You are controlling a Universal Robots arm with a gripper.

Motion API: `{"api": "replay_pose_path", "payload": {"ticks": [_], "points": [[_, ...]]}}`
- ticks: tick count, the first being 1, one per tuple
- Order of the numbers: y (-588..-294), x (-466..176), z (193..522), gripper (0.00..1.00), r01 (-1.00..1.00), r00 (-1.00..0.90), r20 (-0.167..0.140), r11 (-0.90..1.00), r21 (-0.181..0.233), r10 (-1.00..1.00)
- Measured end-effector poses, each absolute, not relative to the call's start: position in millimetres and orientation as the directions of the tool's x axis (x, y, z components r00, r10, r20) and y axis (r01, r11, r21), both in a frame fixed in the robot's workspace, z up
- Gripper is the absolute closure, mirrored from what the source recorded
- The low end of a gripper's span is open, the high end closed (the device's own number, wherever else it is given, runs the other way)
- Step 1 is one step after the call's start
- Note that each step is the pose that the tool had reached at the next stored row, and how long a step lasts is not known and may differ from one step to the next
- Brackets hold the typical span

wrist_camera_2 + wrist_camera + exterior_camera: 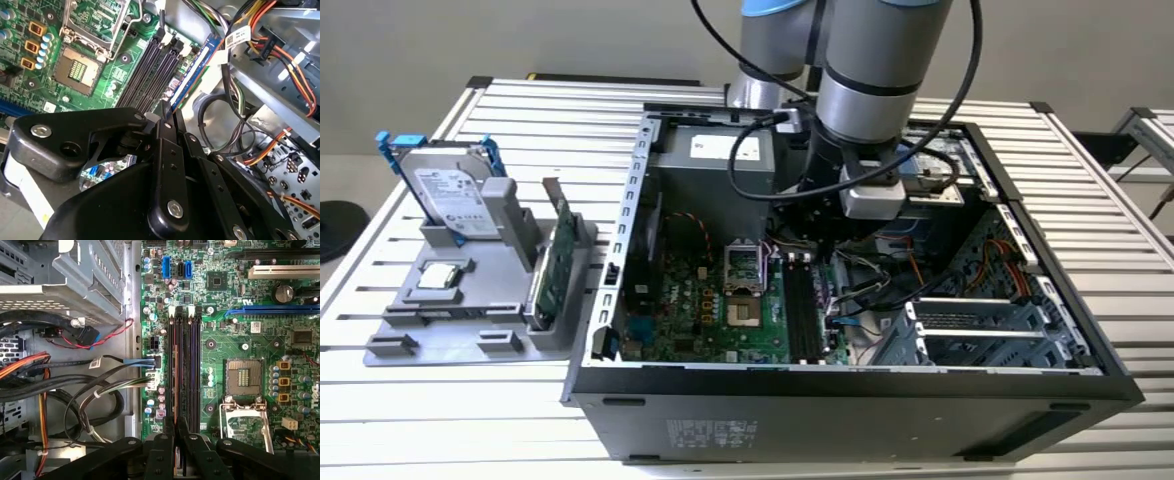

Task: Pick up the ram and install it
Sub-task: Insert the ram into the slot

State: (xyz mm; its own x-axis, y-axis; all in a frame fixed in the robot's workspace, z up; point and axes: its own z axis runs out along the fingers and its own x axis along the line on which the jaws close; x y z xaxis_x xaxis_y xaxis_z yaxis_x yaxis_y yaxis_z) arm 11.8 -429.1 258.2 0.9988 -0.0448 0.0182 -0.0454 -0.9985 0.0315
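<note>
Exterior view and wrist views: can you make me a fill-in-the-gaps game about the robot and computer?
The grey robot arm reaches into the open black computer ____.
The silver hard drive in the grey holder has ____ rails.
The black jaws, shut on the thin narrow ram stick, hover at the long black memory ____.
Missing: case, blue, slots.

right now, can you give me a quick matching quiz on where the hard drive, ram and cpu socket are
Things:
1. hard drive
2. ram
3. cpu socket

Places:
a. on the board, beside the slots
b. between the fingers, over the slots
c. upright in the grey holder outside the case

Pairs: 1-c, 2-b, 3-a
</note>
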Motion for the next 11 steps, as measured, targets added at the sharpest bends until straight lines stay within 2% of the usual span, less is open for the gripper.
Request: {"api": "replay_pose_path", "payload": {"ticks": [11], "points": [[-440,12,253,1.0,-0.045,0.999,0.019,-0.998,0.04,-0.045]]}}
